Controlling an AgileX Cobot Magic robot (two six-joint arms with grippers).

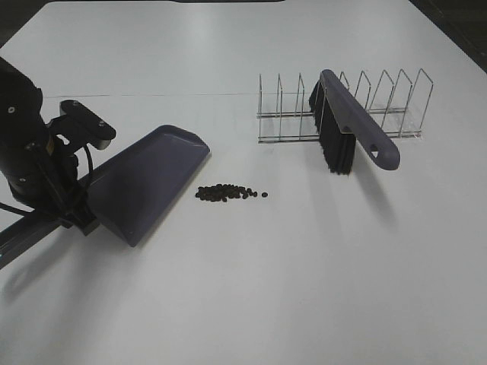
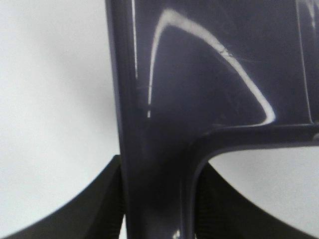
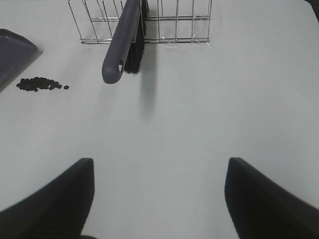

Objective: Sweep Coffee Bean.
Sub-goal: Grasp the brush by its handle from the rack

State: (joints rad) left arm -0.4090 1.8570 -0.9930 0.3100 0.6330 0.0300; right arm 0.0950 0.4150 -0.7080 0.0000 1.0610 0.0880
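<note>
The purple dustpan [image 1: 144, 182] is on the left of the table, its wide edge turned toward the coffee beans [image 1: 227, 192], a small dark cluster just to its right. My left gripper [image 1: 80, 217] is shut on the dustpan's handle, and the left wrist view is filled by the dustpan [image 2: 209, 74] between my fingers [image 2: 107, 199]. The purple brush [image 1: 346, 129] with black bristles leans in the wire rack [image 1: 388, 103]. My right gripper [image 3: 159, 167] is open and empty, well short of the brush [image 3: 122, 45]. The beans [image 3: 40, 84] and a corner of the dustpan [image 3: 12, 52] also show in the right wrist view.
The wire rack [image 3: 179, 25] stands at the back right of the white table [image 1: 304, 289]. The left arm's black body [image 1: 23, 144] is at the left edge. The right arm is out of the high view.
</note>
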